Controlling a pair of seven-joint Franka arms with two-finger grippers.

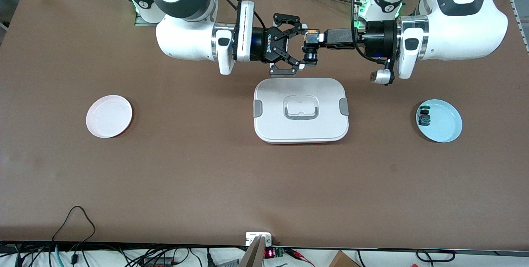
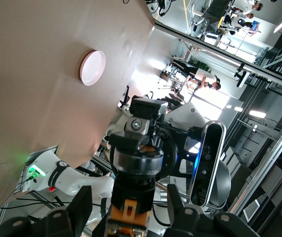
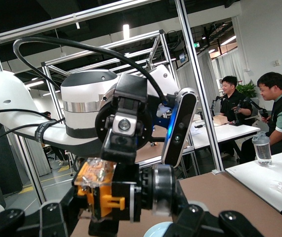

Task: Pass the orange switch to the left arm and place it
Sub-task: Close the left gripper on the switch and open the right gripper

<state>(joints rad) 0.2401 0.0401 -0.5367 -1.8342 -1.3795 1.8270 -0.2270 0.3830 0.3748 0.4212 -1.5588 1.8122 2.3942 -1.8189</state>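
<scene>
The orange switch [image 1: 310,47], a small black block with orange parts and a round black knob, hangs in the air over the table between the white box [image 1: 301,128] and the arms' bases. My left gripper [image 1: 313,40] is closing on its body; in the left wrist view the switch [image 2: 131,212] sits between my left gripper's [image 2: 130,200] fingers. My right gripper [image 1: 302,46] is shut on it, one finger at each end of the switch. In the right wrist view the switch [image 3: 106,195] lies across my right gripper [image 3: 123,215].
A pink plate [image 1: 109,116] lies toward the right arm's end of the table and also shows in the left wrist view [image 2: 92,67]. A pale blue plate [image 1: 444,128] toward the left arm's end holds a small blue component [image 1: 424,117].
</scene>
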